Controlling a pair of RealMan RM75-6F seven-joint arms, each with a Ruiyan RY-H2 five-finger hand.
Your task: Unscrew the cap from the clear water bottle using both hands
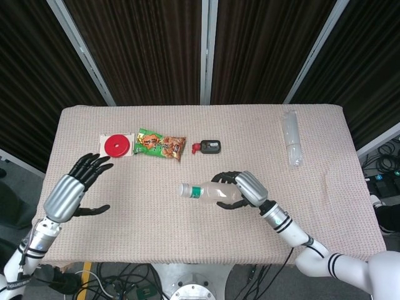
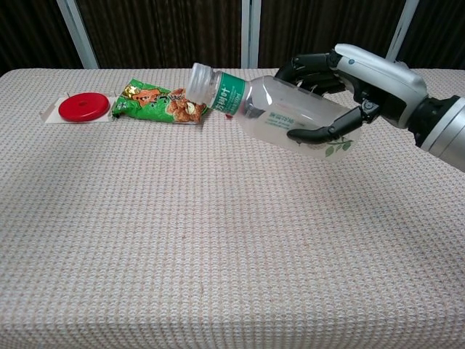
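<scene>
I have the bottle point(image 2: 283, 109) in my right hand point(image 2: 356, 80), lifted clear of the counter point(image 1: 156, 212) near its middle. My fingers point(image 2: 320, 133) wrap around the bottle's body, thumb below and the rest over the top. The bottle lies almost on its side, neck pointing toward my left, tilted slightly upward in the chest view. Its cap point(image 2: 197, 78) is on, with the green label just behind it.

My left hand point(image 1: 72, 190) hovers over the counter's left part, well apart from the bottle. Its fingers point(image 1: 94, 164) are spread wide and hold nothing. The chest view does not show this hand.

Along the far side of the counter I see a red disc point(image 1: 116, 145) on a white card, a green snack bag point(image 1: 160, 145) just beside it, and a small black thing with a red tip point(image 1: 208, 147). A clear plastic sleeve point(image 1: 291, 137) lies near the far right edge.
</scene>
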